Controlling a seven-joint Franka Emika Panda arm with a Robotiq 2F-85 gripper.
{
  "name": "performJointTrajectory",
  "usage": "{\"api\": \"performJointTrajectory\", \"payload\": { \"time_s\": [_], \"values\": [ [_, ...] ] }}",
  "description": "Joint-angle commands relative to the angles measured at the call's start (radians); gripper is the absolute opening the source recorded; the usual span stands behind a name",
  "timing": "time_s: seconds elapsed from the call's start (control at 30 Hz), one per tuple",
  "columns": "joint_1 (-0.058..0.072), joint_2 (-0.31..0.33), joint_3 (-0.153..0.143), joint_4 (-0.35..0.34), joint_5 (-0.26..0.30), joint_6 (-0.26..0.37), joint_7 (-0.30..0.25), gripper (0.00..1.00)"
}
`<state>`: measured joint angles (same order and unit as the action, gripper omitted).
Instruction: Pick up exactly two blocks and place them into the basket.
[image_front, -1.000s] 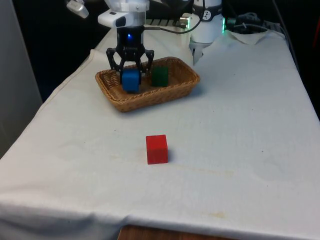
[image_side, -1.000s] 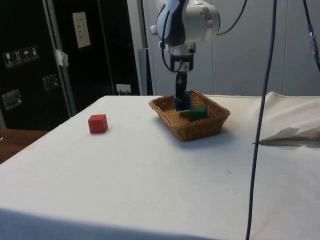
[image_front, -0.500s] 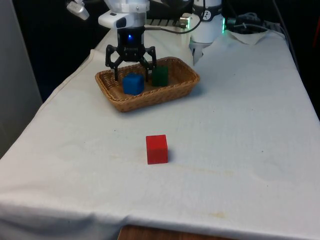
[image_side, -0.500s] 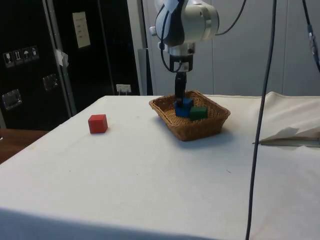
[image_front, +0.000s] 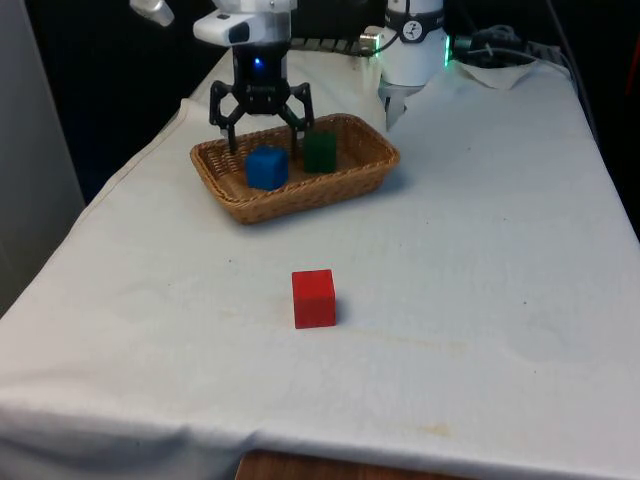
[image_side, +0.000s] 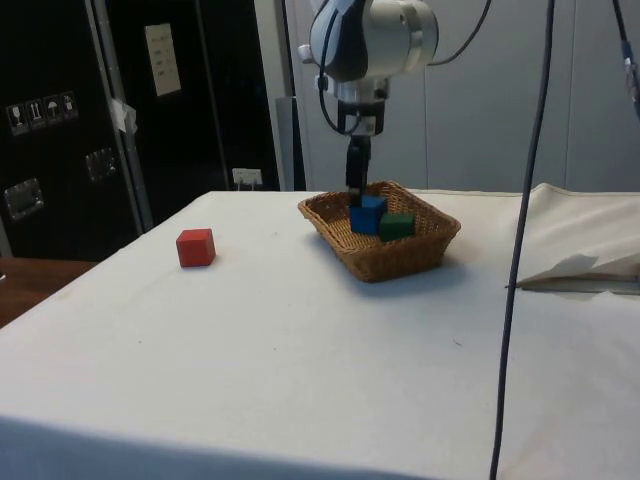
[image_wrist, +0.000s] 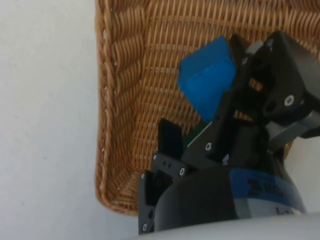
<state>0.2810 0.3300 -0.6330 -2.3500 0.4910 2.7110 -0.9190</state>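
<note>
The woven basket (image_front: 300, 205) stands on the white cloth at the far end of the table. Inside it lie a blue block (image_front: 267, 168) and a green block (image_front: 320, 152), side by side. My gripper (image_front: 265, 138) hangs open just above the blue block, its fingers spread to either side and touching nothing. From the side, the gripper (image_side: 356, 188) stands over the blue block (image_side: 367, 214), with the green block (image_side: 397, 226) beside it. The wrist view looks down on the blue block (image_wrist: 207, 82), which rests tilted on the basket's wicker floor (image_wrist: 120, 100). A red block (image_front: 314, 298) sits alone on the cloth, nearer the front.
The red block (image_side: 196, 247) lies well apart from the basket (image_side: 395, 262). A crumpled white cloth (image_side: 580, 265) lies at the table's edge on the side view's right. A cable (image_side: 520, 250) hangs down in front there.
My gripper opened and let go of the blue block, which dropped into the basket beside the green one. The gripper then rose a little above it.
</note>
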Motion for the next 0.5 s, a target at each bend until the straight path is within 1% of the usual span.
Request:
{"api": "performJointTrajectory", "payload": {
  "time_s": [0.0, 0.07, 0.1, 0.13, 0.23, 0.33, 0.37, 0.4, 0.43, 0.47],
  "values": [
    [0.009, -0.012, -0.011, -0.011, -0.011, -0.002, 0.013, 1.00],
    [0.010, -0.030, -0.012, -0.019, -0.013, -0.002, 0.020, 1.00],
    [0.002, -0.045, -0.002, -0.023, -0.003, -0.004, 0.009, 1.00],
    [0.011, -0.048, -0.013, -0.028, -0.017, -0.002, 0.027, 1.00],
    [0.012, -0.076, -0.013, -0.040, -0.019, -0.004, 0.037, 1.00],
    [0.018, -0.101, -0.012, -0.050, -0.022, -0.002, 0.051, 1.00],
    [0.006, -0.098, -0.002, -0.045, -0.004, -0.004, 0.029, 1.00],
    [0.020, -0.109, -0.011, -0.053, -0.024, -0.001, 0.056, 1.00],
    [0.024, -0.124, -0.008, -0.059, -0.028, 0.001, 0.068, 1.00],
    [0.025, -0.131, -0.006, -0.061, -0.031, 0.001, 0.074, 1.00]
  ]
}}
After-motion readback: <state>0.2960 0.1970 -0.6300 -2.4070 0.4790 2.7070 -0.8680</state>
